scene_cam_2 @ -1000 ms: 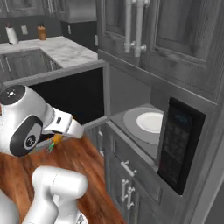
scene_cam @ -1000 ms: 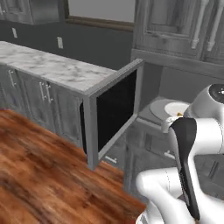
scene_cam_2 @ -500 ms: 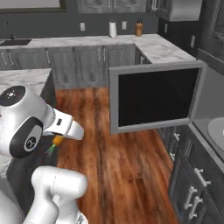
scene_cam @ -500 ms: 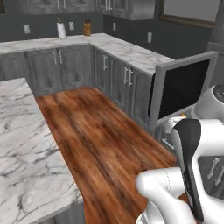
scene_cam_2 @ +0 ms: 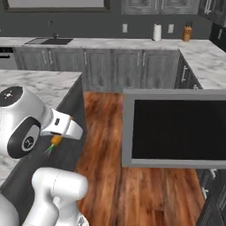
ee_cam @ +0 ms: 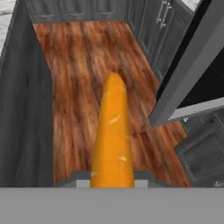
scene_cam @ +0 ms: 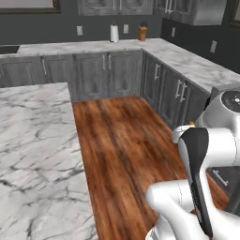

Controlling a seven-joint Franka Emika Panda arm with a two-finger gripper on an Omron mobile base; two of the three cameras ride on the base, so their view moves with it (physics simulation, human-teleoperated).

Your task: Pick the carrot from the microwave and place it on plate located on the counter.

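Note:
My gripper (scene_cam_2: 58, 137) is shut on the carrot (scene_cam_2: 55, 141), a slim orange stick with a green tip pointing down-left, held in the air beside the island's dark side. In the hand view the carrot (ee_cam: 113, 135) runs up from between my fingertips over the wooden floor. The microwave's open door (scene_cam_2: 176, 128), grey-framed with dark glass, stands to the right, and its edge (ee_cam: 192, 74) crosses the hand view. The marble counter (scene_cam: 33, 154) of the island lies to the left. The plate and the microwave cavity are out of view.
A wooden floor (scene_cam: 122, 136) runs between the island and the grey cabinets (scene_cam: 108, 75). The back counter (scene_cam_2: 132, 43) carries a paper towel roll (scene_cam_2: 157, 32) and a knife block (scene_cam_2: 187, 33). A sink (scene_cam_2: 48, 41) sits at the far left.
The whole scene has swung as the base turned: the microwave cavity left the views and the island came in. The carrot stays in my shut gripper.

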